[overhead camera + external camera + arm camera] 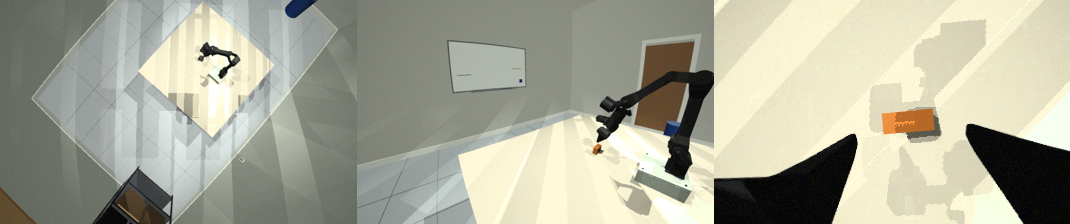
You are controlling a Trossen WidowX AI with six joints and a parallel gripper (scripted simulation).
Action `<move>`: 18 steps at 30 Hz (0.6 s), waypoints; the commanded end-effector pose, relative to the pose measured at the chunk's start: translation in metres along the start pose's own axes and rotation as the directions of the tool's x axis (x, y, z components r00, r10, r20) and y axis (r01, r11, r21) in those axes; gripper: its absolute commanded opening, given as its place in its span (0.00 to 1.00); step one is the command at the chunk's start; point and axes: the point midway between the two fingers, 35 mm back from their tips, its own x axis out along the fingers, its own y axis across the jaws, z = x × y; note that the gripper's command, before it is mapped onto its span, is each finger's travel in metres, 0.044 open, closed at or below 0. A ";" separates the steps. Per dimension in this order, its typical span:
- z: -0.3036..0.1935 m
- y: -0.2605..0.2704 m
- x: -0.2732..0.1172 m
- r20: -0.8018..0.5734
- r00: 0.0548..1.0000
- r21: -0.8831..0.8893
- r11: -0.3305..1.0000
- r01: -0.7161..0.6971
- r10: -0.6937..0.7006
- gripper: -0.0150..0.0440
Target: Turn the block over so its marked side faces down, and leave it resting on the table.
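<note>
The orange block point(199, 59) point(597, 149) point(908, 121) appears to stand on the table point(166, 68) point(506, 179) on a narrow side. In the wrist view its upper face is orange with a small squiggly marking, partly shaded. In the exterior view a dark patch shows on its side toward the arm's base; whether it is all mark or partly shadow is hard to tell. The underside is hidden. My gripper point(597, 130) point(910, 134) is open and empty, above the block. In the wrist view the block lies between and slightly beyond the two fingertips, touching neither.
The arm's pale base box point(218, 74) point(663, 179) stands on the table near the block. Shadows of the arm fall around the block. A blue cylinder point(294, 10) point(672, 128) stands beyond the table, and a dark shelf unit point(150, 186) is on the floor away from it.
</note>
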 end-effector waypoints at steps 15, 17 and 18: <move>0.029 0.000 -0.010 -0.399 0.917 -0.007 1.000 0.005 -0.007 1.00; 0.029 0.000 -0.010 -0.399 0.917 -0.007 1.000 0.005 -0.007 1.00; 0.028 0.000 -0.008 -0.399 0.917 -0.007 1.000 0.005 -0.007 1.00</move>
